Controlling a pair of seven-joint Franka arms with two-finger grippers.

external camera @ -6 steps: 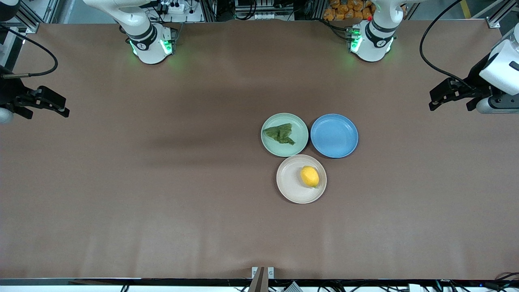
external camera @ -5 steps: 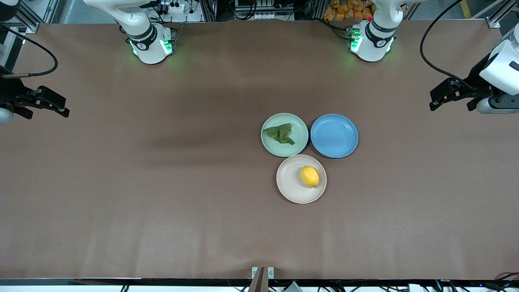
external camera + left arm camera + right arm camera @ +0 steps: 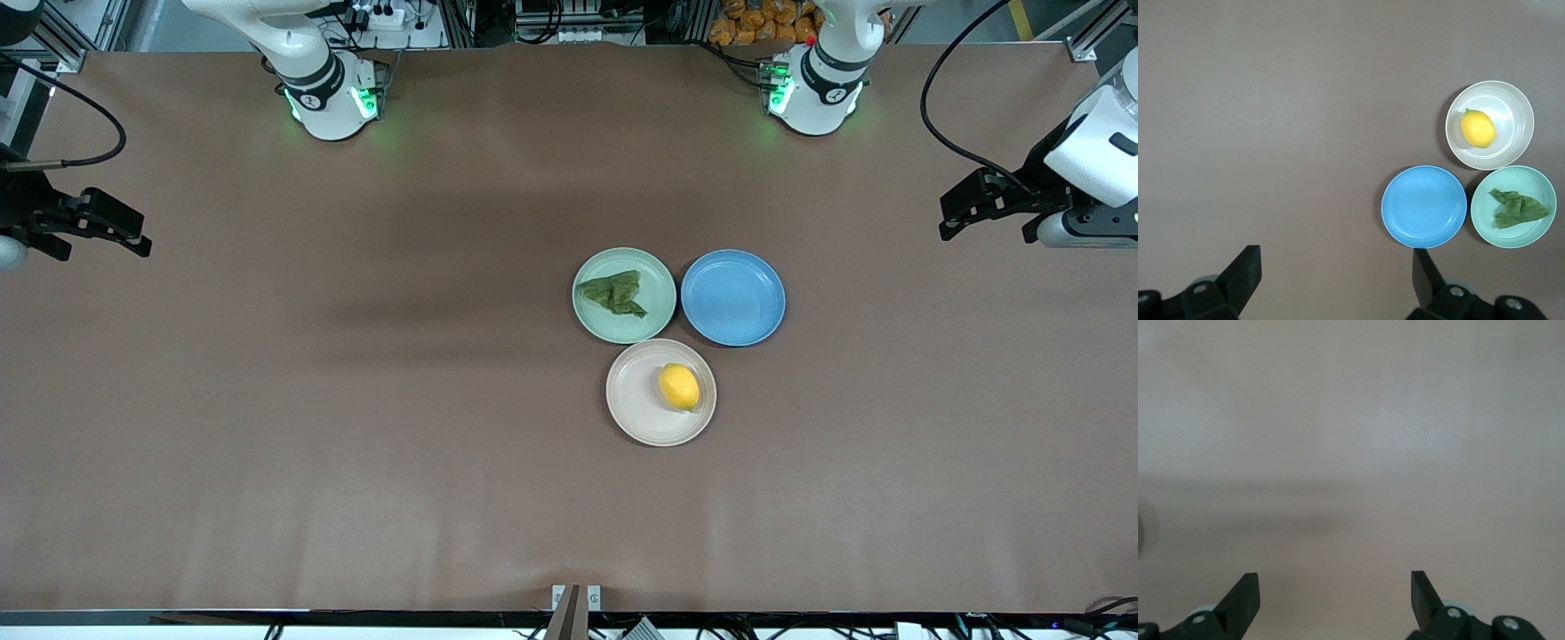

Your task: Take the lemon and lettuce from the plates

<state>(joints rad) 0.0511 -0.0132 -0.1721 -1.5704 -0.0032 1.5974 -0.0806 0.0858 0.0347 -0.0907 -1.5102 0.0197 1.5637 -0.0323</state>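
1. the left gripper (image 3: 982, 206), black two-fingered, hangs with fingers spread wide and nothing between them, over the worktop edge at the left arm's end; probably a ready pose, since its wrist camera takes in all three plates.
2. the right gripper (image 3: 107, 229) waits equally wide and empty over the edge at the right arm's end.
3. the small oval yellow lemon (image 3: 679, 387) lies on the round beige-cream plate (image 3: 633, 400), nearest the front edge.
4. the dark green wrinkly lettuce (image 3: 615, 293) lies on the pale mint green plate (image 3: 656, 277), mid-worktop, beside an empty blue plate (image 3: 733, 297).
5. plates cluster close, seemingly rim to rim.
6. no readable writing.
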